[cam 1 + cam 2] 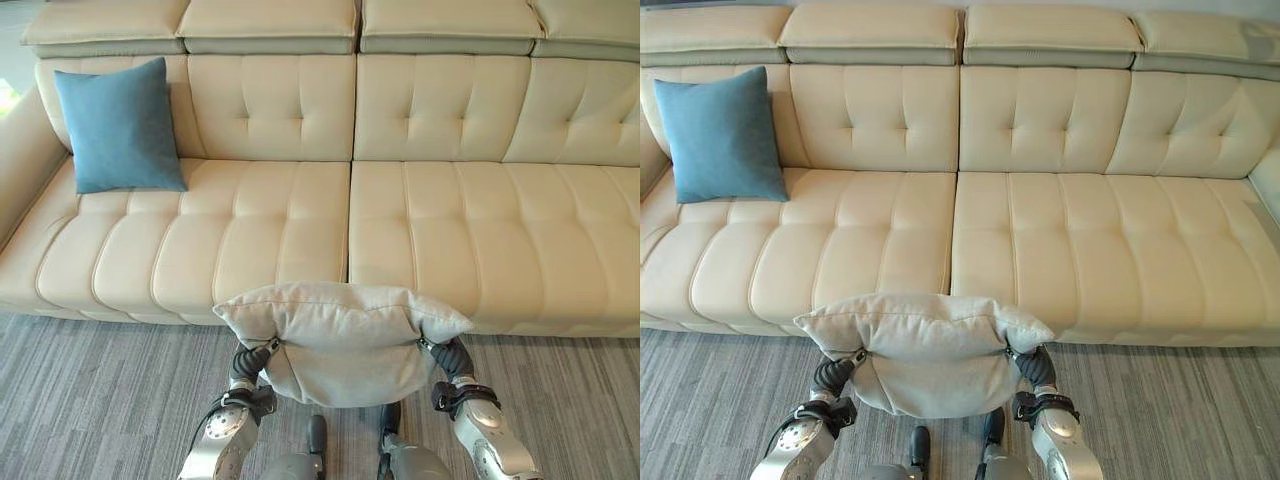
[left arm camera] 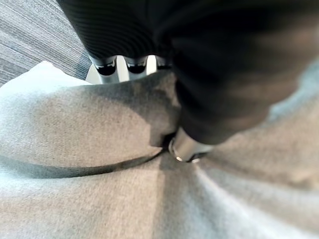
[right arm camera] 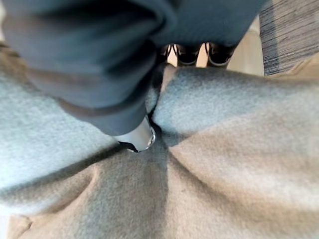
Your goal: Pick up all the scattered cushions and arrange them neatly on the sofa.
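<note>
A light grey cushion [image 1: 340, 340] hangs in front of the cream sofa [image 1: 450, 230], well above the floor by the seat's front edge. My left hand [image 1: 250, 362] grips its left side and my right hand [image 1: 448, 358] its right side. In the left wrist view the thumb [image 2: 187, 147] digs into the grey fabric [image 2: 99, 124] while fingers [image 2: 107, 67] wrap the far edge. The right wrist view shows the same pinch, thumb [image 3: 139, 137] sunk in the cushion [image 3: 224, 124]. A blue cushion [image 1: 118, 125] leans upright against the backrest at the sofa's left end.
The sofa's seat stretches wide from the blue cushion to the right end. A curved armrest [image 1: 20, 160] closes the left end. Grey striped carpet [image 1: 90, 400] covers the floor in front of the sofa.
</note>
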Robot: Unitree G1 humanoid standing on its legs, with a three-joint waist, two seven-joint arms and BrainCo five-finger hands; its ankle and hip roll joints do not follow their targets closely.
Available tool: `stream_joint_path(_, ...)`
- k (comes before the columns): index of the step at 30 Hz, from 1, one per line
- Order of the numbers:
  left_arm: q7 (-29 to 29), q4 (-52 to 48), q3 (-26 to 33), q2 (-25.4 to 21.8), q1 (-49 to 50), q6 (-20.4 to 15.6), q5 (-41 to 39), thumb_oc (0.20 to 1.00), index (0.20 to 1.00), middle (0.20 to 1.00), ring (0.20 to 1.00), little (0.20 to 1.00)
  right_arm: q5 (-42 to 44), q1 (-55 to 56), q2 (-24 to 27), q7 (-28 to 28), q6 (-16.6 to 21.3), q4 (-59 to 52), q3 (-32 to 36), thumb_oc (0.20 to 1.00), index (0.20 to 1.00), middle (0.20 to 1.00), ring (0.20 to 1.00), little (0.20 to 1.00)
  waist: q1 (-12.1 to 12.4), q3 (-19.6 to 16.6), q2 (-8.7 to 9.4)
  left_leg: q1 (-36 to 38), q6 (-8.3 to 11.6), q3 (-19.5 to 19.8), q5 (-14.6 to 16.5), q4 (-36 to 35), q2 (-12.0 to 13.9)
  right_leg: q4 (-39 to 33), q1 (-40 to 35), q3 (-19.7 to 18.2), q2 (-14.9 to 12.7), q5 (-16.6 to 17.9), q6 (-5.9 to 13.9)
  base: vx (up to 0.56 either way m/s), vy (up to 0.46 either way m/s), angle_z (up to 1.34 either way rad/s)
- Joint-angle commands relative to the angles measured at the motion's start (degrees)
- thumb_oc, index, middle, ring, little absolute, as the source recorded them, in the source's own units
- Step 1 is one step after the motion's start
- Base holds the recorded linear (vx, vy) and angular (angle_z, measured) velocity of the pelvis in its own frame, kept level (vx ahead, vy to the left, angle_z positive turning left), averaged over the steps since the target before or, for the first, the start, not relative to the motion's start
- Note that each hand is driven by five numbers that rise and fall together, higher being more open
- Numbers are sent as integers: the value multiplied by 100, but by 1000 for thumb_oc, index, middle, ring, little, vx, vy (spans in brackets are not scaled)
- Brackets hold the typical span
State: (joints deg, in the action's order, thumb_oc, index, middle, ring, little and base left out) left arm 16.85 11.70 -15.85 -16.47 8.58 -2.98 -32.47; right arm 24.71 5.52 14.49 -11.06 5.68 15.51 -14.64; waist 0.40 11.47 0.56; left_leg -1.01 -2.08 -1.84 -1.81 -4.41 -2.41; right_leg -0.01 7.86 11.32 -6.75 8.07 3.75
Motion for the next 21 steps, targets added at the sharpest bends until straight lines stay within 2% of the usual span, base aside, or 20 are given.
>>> stream_joint_path(1, -233, -528, -123, -2, -364, -282, 282, 200, 200, 200, 200, 200, -99, -159, -71, 237, 405, -727, 143, 200, 200, 200, 200, 200, 47, 89, -106, 221, -117, 187, 290, -34, -175, 2600, 209, -259, -453, -774, 521, -4, 238, 13)
stream_joint_path(2, -196, -550, -88, -18, -384, -270, 338, 200, 200, 200, 200, 200, -230, -181, -76, 182, 410, -775, 114, 200, 200, 200, 200, 200, 7, 265, -80, 386, -287, 156, 352, -59, -290, 3643, 739, -504, -582, -187, 533, -15, 173, 11)
stream_joint_path(3, -197, -550, -88, -18, -386, -270, 338, 200, 200, 200, 200, 200, -230, -182, -76, 182, 410, -775, 115, 200, 200, 200, 200, 200, 14, 251, -76, 367, -288, 148, 348, -59, -293, 3650, 765, -514, -583, -184, 533, -7, 96, -1)
stream_joint_path(4, -142, -530, -89, 12, -429, -260, 409, 200, 200, 200, 200, 200, -310, -221, -45, 127, 390, -750, 130, 200, 200, 200, 200, 200, -42, 346, -83, 416, -248, 150, 389, -59, -223, 3888, 1267, -806, -192, -529, 452, 41, -34, -16)
stream_joint_path(6, -121, -503, -7, 75, -519, -304, 379, 200, 200, 200, 200, 200, -248, -296, -52, 99, 375, -653, 178, 200, 200, 200, 200, 200, 24, 315, -52, 437, -175, 8, 467, -59, -185, 2878, 1404, -594, 31, -797, 430, 116, -70, -23)
stream_joint_path(7, -120, -481, 52, 96, -562, -329, 363, 200, 200, 200, 200, 200, -183, -344, -41, 90, 378, -559, 223, 200, 200, 200, 200, 200, 43, 338, -49, 505, -133, -29, 526, -59, -157, 1954, 1299, -403, 131, -658, 465, 109, -65, -30)
stream_joint_path(8, -120, -481, 52, 96, -564, -329, 363, 200, 200, 200, 200, 200, -183, -346, -41, 91, 378, -558, 224, 200, 200, 200, 200, 200, 50, 338, -58, 503, -131, -34, 525, -59, -146, 1910, 1281, -401, 147, -631, 462, 237, -169, -39)
stream_joint_path(9, -161, -434, 131, 123, -565, -321, 387, 200, 200, 200, 200, 200, -169, -302, -12, 94, 358, -471, 286, 200, 200, 200, 200, 200, 41, 292, 35, 644, -35, -38, 604, -59, -162, 510, 1120, -256, 341, -344, 605, 289, -188, -39)
stream_joint_path(10, -198, -409, 170, 128, -569, -312, 421, 200, 200, 200, 200, 200, -160, -269, -1, 89, 346, -405, 329, 200, 200, 200, 200, 200, 33, 256, 77, 720, 12, -45, 652, -59, -149, -12, 1033, -127, 387, -206, 666, 294, -190, -28)
stream_joint_path(11, -199, -410, 170, 129, -568, -312, 421, 200, 200, 200, 200, 200, -160, -268, 0, 90, 347, -404, 328, 200, 200, 200, 200, 200, 22, 264, 66, 734, 16, -34, 658, -59, -137, -68, 989, -110, 398, -181, 664, 392, -194, -9)
stream_joint_path(12, -240, -360, 182, 136, -574, -278, 466, 200, 200, 200, 200, 200, -168, -144, 20, 75, 295, -346, 419, 200, 200, 200, 200, 200, -3, 152, 77, 886, 137, 51, 743, -48, -60, -293, 726, 47, 362, -252, 614, 271, -128, 6)
stream_joint_path(13, -240, -360, 182, 134, -574, -278, 466, 200, 200, 200, 200, 200, -168, -143, 18, 75, 295, -347, 419, 200, 200, 200, 200, 200, -2, 147, 84, 877, 135, 50, 738, -46, -67, -307, 728, 43, 357, -240, 614, 440, -195, 29)
stream_joint_path(15, -293, -356, 216, 188, -498, -331, 434, 200, 200, 200, 200, 200, -150, -30, 40, 161, 295, -248, 468, 200, 200, 200, 200, 200, -38, -54, 101, 935, 200, 50, 801, 165, 25, -248, 485, -1, 430, -231, 469, 422, -168, 40)
stream_joint_path(17, -374, -388, 224, 263, -423, -314, 352, 200, 200, 200, 200, 200, -150, 27, 126, 188, 293, -149, 565, 200, 200, 200, 200, 200, -90, -182, 57, 894, 342, 97, 609, 631, 132, -257, 228, 1, 528, -341, 336, 475, -200, 27)
stream_joint_path(21, -489, -396, 289, 278, -278, -267, 302, 200, 200, 200, 200, 200, -28, 145, 187, 266, 282, -80, 690, 200, 200, 200, 200, 200, -115, -271, -1, 544, 749, 108, -166, 1994, 241, -356, -283, 55, 689, -642, 85, 398, -196, 28)
